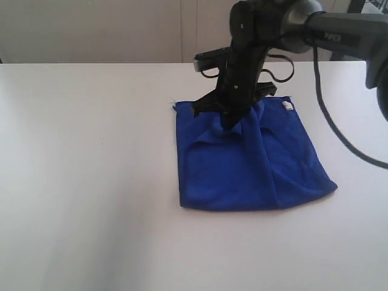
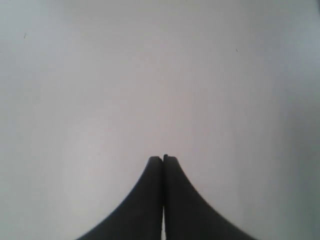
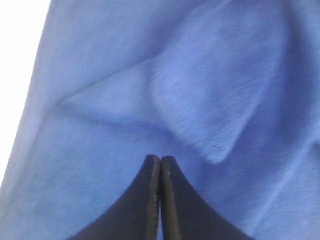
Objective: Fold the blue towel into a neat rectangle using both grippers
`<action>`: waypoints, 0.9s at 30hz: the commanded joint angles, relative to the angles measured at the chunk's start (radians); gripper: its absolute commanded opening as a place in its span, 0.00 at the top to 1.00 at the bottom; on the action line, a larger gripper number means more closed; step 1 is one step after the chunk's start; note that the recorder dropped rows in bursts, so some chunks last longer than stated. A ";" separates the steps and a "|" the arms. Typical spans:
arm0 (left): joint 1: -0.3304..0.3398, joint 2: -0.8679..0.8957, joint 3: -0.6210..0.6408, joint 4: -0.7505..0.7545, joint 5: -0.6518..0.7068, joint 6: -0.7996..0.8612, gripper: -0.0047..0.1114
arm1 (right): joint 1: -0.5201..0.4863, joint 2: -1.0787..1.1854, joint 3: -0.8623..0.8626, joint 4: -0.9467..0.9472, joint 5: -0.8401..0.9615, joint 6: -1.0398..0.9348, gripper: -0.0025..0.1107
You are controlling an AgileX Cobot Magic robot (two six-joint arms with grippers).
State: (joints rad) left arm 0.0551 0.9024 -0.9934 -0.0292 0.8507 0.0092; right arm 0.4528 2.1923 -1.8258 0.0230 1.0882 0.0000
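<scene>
A broad, plain white surface [image 1: 91,182] fills nearly the whole exterior view, with a pale panelled wall [image 1: 91,30] behind its far edge.

The blue towel [image 1: 242,176], a deep royal-blue sheet of soft pile cloth, lies flat on the surface right of the middle of that view. Its outline is roughly square. The left and near edges are fairly straight, while the near right corner juts out into a point. Long creases run down its middle, and a shallow diagonal fold crosses the left half.

The right arm [image 1: 339,27], a thick black jointed limb with a grey upper housing, comes in from the upper right corner and bends steeply down over the towel's far edge. A loose black cable [image 1: 339,133] hangs from it and trails across the surface to the right of the towel.

The right pincer [image 1: 229,128], a pair of narrow black fingers, points down at the far middle part of the towel, its tip a little above the cloth. In the right wrist view its fingers [image 3: 150,200] are pressed fully together with no cloth visible between them. Just ahead of the tips lies a raised tongue of blue pile [image 3: 210,115].

The left pincer [image 2: 163,159], of the same black make, appears only in the left wrist view. Its fingers are closed flat against each other, gripping nothing, over bare white surface [image 2: 160,75].

A small white label [image 1: 288,105] sits at the towel's far right corner.
</scene>
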 commanded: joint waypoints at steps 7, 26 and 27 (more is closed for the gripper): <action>0.003 -0.006 -0.004 0.000 0.006 -0.009 0.96 | 0.106 -0.045 0.144 0.034 -0.007 -0.024 0.98; 0.003 -0.006 -0.004 0.000 0.006 -0.009 0.96 | 0.227 -0.045 0.284 0.078 -0.094 -0.024 0.98; 0.003 -0.006 -0.004 0.000 0.006 -0.009 0.96 | 0.227 -0.044 0.292 0.078 -0.101 -0.024 0.98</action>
State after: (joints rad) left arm 0.0551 0.9024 -0.9934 -0.0292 0.8507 0.0092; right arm 0.6780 2.1595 -1.5551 0.1023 1.0117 -0.0122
